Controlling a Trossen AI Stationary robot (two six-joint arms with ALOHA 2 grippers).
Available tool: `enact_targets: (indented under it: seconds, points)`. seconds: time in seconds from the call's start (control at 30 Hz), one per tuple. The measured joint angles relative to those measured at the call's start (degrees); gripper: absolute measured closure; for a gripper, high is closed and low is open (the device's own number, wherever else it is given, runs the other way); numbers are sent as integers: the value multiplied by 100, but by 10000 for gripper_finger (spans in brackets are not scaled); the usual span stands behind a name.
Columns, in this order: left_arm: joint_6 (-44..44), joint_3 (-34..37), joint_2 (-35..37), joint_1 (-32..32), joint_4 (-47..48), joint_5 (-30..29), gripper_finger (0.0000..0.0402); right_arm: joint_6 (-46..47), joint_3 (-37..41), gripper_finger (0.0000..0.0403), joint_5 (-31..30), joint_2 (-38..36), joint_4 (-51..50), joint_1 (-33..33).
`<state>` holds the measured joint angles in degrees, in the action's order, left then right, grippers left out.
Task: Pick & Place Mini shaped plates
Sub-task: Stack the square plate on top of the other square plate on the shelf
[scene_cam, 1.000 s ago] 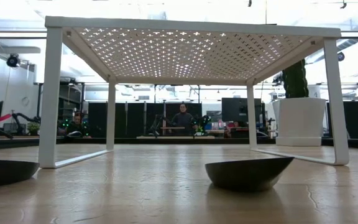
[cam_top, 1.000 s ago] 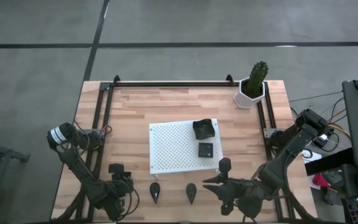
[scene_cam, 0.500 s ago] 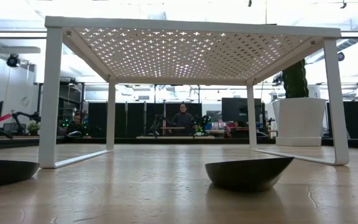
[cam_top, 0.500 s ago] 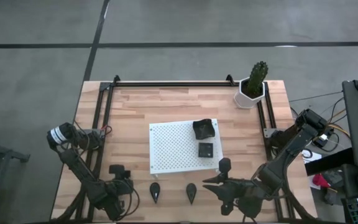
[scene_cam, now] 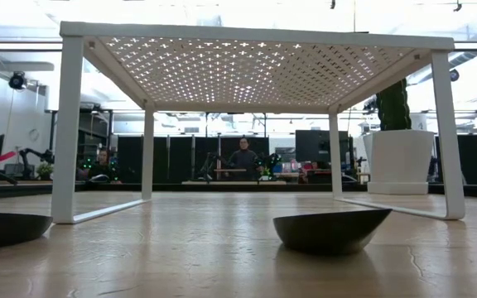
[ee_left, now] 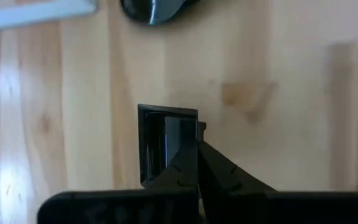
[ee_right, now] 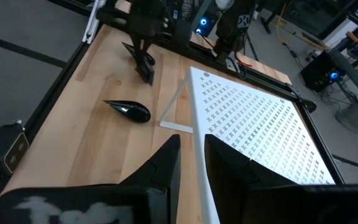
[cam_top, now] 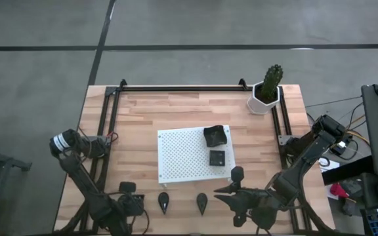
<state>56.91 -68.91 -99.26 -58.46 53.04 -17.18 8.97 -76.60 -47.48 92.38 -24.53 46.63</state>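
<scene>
At the near left edge of the light wooden surface, the left tool has its fingers closed on the rim of a small black square plate. Two black teardrop plates lie just beside it. The right tool hovers part open, empty, near the white perforated board.
</scene>
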Motion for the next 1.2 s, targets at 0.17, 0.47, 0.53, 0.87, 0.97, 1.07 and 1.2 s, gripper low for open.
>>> enact_targets:
  seconds: [0.17,0.47,0.53,0.87,0.97,1.07,1.2]
  points:
    - [-293,-468,0,0,66,-70,401,-22,0,335,135,0,4,0]
    - [-2074,-1508,4,5,-446,-776,401,-498,5,335,1209,1,753,-3]
    - [-2623,-1658,9,21,-730,-893,401,-522,8,335,1489,44,1042,-13]
    - [-4044,-1795,8,321,-1482,-1150,401,-363,15,284,1649,499,1442,-153]
    - [-4266,-1787,2,462,-1598,-1150,401,-429,-23,267,1650,648,1618,-198]
    - [-4485,-1781,-2,589,-1739,-1151,401,-642,-76,262,1659,785,1969,-223]
    - [-4794,-1739,-2,738,-2043,-1147,401,-968,-70,269,1908,938,2417,-257]
